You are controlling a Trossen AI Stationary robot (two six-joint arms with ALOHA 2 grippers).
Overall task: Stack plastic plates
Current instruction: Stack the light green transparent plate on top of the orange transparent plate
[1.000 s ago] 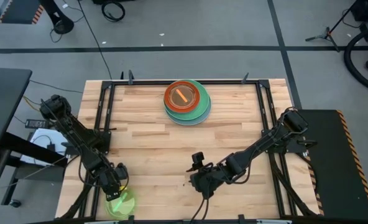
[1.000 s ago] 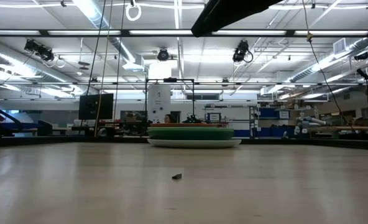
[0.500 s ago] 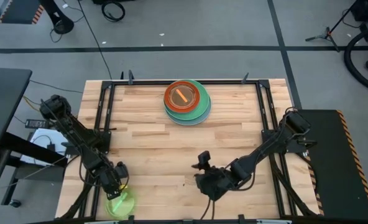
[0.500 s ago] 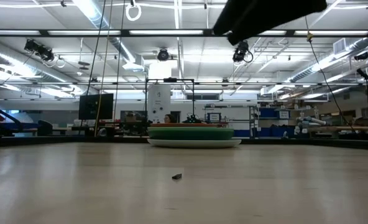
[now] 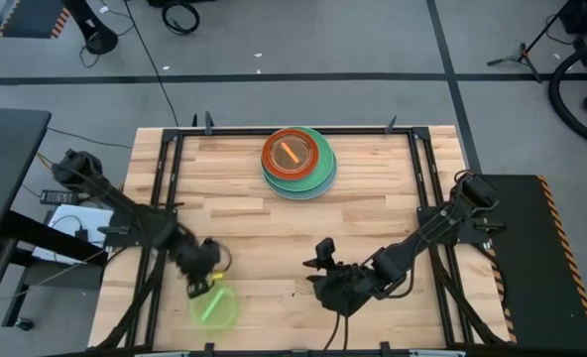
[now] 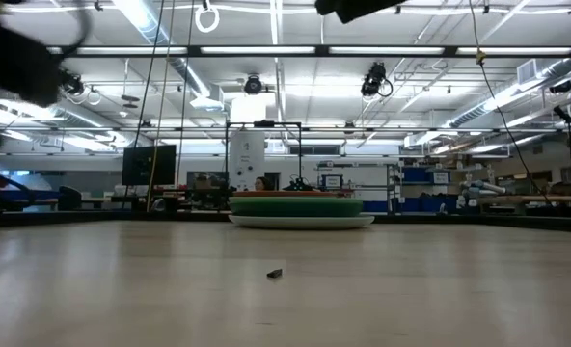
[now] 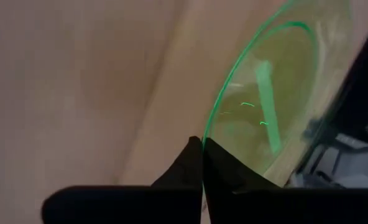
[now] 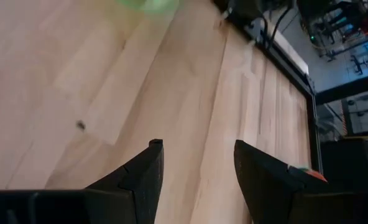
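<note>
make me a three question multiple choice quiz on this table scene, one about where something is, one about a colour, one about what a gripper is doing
1. Where does the stack of plates sit?
A. at the far edge of the table, near the middle
B. at the near left corner
C. under the right arm

2. What colour is the small see-through plate by the left gripper?
A. orange
B. lime green
C. blue

3. What state is the right gripper in?
A. shut on a plate
B. open and empty
C. shut on a cable

Answers:
1. A, since the high view shows the stack against the table's far edge, about midway across.
2. B, since it glows lime green in the high view and the left wrist view.
3. B, since the right wrist view shows its fingers apart with only bare wood between them.
</note>
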